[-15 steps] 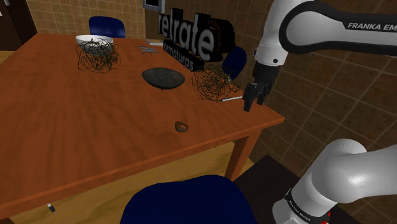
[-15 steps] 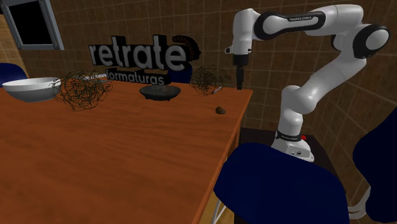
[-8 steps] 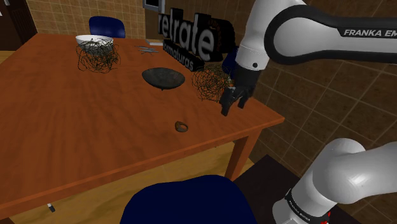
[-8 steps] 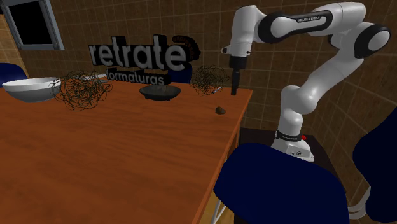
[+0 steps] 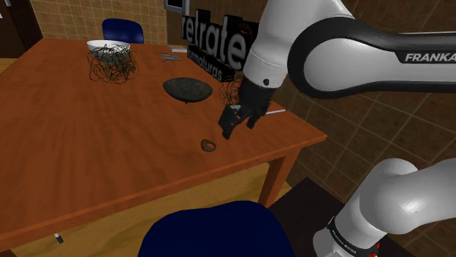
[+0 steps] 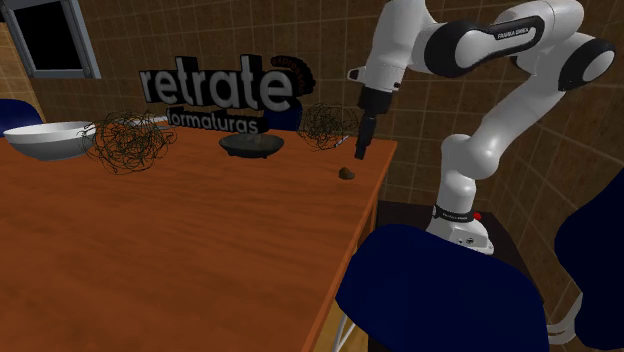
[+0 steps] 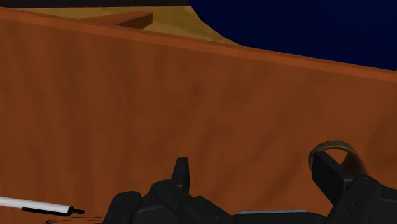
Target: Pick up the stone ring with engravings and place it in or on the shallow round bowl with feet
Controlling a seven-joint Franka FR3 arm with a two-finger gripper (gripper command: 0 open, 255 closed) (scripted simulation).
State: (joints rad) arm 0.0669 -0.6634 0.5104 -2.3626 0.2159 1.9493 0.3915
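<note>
While the tool [image 5: 232,124] hangs low over the brown worktop [image 5: 88,146] with its two black fingers [image 7: 181,170] apart and nothing between them, the small brown ring [image 5: 209,145] lies on the wood just beneath it, close by one fingertip and untouched. Beyond the tool, the dark shallow bowl [image 5: 188,89] stands farther in on the worktop, well apart from the ring, with a tangle of wire [image 6: 325,125] beside it.
</note>
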